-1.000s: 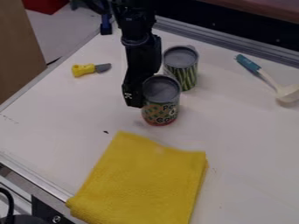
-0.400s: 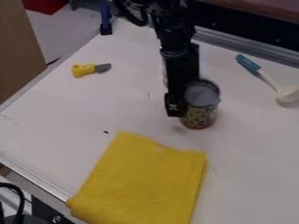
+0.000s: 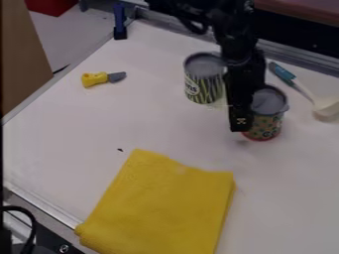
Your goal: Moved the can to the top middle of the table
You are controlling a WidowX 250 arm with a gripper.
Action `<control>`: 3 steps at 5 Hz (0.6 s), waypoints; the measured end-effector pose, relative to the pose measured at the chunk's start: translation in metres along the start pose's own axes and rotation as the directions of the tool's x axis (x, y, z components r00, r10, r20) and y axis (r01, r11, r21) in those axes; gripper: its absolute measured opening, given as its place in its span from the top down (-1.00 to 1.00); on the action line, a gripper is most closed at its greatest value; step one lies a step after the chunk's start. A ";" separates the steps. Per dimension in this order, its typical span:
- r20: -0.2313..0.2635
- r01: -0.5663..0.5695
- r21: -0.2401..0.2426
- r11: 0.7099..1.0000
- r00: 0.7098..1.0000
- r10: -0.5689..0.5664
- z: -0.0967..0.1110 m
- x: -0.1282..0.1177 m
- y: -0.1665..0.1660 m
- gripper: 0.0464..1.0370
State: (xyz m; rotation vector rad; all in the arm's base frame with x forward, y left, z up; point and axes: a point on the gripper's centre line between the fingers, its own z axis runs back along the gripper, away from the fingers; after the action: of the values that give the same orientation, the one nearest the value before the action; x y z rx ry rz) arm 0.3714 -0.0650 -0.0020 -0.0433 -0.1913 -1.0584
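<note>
The black gripper hangs down right of the table's middle, right against the left side of a can with a patterned, colourful label and a grey lid. This can stands upright, its left edge partly covered by the gripper. Behind and to the left is a second can with a green striped label, upright, its right edge close to the arm. Whether the gripper grasps the patterned can or only presses against it, I cannot tell.
A folded yellow cloth lies at the front of the white table. A yellow-handled toy knife is at the back left. A spatula with a teal handle lies at the right, close behind the patterned can.
The gripper and the patterned can have travelled together to the right, lately also slightly toward the back. The striped can, hidden behind the arm half a second ago, shows again where it stood.
</note>
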 end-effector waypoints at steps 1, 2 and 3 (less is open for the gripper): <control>0.027 -0.018 -0.016 1.000 0.999 0.019 -0.003 0.022 -0.002 -0.92; 0.043 -0.010 0.003 1.000 0.999 0.010 -0.001 0.040 -0.003 -0.92; 0.054 -0.019 0.009 1.000 0.998 0.018 0.004 0.047 0.000 -0.92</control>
State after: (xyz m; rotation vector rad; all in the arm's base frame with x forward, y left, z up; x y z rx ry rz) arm 0.3934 -0.1049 0.0105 -0.0648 -0.2449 -1.0384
